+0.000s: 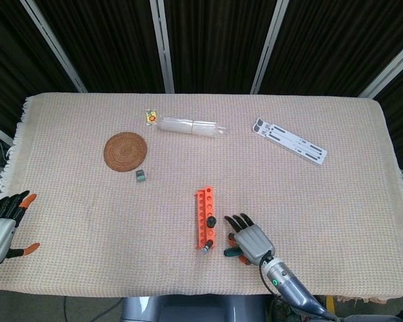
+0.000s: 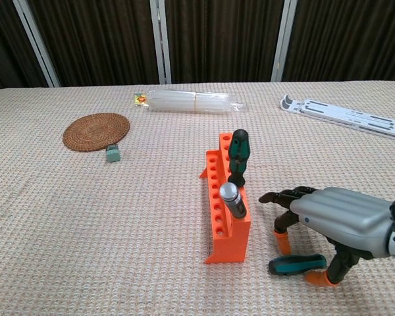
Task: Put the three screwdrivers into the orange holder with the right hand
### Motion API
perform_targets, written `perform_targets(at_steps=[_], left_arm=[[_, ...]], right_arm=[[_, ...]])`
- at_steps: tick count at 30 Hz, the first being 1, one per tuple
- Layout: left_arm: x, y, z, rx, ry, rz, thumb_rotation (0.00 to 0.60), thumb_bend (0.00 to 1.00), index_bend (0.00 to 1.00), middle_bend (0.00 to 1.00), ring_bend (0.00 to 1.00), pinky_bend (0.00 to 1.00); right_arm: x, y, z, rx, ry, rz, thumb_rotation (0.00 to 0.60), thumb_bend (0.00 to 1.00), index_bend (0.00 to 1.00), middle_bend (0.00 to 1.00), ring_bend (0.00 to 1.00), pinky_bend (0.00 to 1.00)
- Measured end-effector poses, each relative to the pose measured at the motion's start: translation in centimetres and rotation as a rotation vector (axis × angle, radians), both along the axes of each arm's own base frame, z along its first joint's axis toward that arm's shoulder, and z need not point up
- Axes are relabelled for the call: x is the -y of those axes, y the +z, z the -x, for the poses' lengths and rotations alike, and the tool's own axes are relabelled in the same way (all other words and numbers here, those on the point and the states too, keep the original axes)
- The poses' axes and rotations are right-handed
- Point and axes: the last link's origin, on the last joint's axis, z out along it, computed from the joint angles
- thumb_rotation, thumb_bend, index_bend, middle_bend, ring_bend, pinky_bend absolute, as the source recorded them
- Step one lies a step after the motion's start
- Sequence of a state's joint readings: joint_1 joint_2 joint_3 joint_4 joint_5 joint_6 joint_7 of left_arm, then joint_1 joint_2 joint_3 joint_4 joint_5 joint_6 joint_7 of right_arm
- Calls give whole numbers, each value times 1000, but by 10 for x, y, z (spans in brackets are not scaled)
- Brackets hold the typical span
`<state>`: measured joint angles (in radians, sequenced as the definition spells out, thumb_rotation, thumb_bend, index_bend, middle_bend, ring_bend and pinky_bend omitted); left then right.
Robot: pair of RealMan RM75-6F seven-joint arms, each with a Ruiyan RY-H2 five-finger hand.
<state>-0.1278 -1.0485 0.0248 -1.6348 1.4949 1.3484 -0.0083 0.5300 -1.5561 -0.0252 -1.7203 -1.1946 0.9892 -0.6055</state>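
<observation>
Partly hidden beneath the right hand (image 2: pixel 339 220) in the head view, the loose screwdriver (image 2: pixel 296 264), its whole green handle showing in the chest view; cut by the head view's left edge, the left hand (image 1: pixel 1 228); too small to read, the label on the yellow packet (image 1: pixel 150 117).

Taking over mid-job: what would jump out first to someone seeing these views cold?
The orange holder near the front middle of the table, with two screwdrivers already standing in it. Just to its right, the right hand arches over the third screwdriver, which lies flat on the cloth; whether the fingers grip it yet I cannot tell.
</observation>
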Motion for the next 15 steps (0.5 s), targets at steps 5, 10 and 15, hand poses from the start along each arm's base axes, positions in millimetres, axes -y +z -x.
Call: perform_targets(at_steps=[5, 10, 15], left_arm=[[0, 0, 0, 0, 1, -1, 600, 20, 32, 0, 0, 0], [0, 0, 0, 0, 4, 1, 600, 20, 32, 0, 0, 0], [0, 0, 0, 1, 2, -2, 600, 21, 33, 0, 0, 0]], right_arm=[[-2, 0, 1, -15, 18, 6, 600, 223, 506, 10, 0, 0], [-3, -2, 2, -28, 30, 10, 600, 266, 547, 35, 0, 0], [-2, -1, 2, -32, 43, 28, 600, 319, 574, 53, 0, 0]])
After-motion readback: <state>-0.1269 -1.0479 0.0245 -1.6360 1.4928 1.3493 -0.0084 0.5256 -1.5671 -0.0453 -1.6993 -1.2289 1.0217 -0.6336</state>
